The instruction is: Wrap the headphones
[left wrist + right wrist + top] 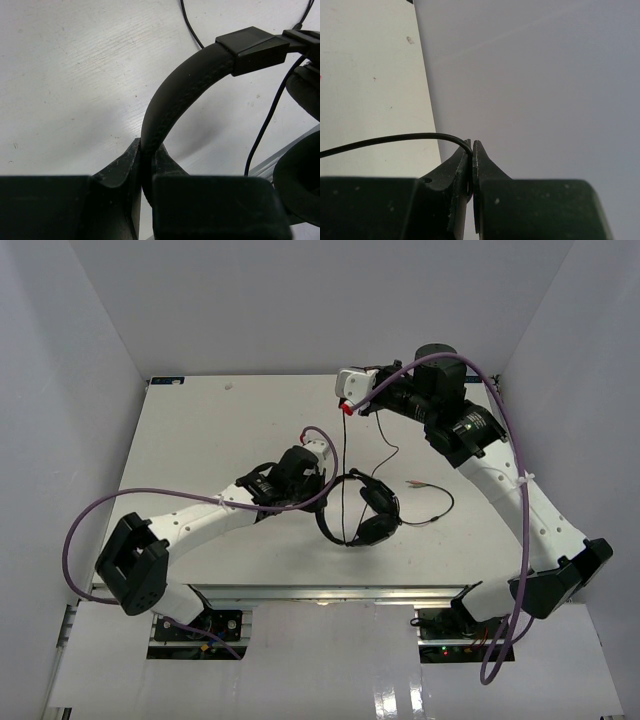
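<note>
**Headphones and Cord Only Partly Seen**

In the left wrist view the headphones [185,90] are cut off. The headband's lower end vanishes between the fingers of the left end effector [146,160], and both earcups [302,185] run off the right edge. In the right wrist view the cord [395,138] leaves the left edge and drops out of sight inside the closed right end effector [472,150]. From above, the cord's pale tips right of the headphones are too small to identify.
</note>
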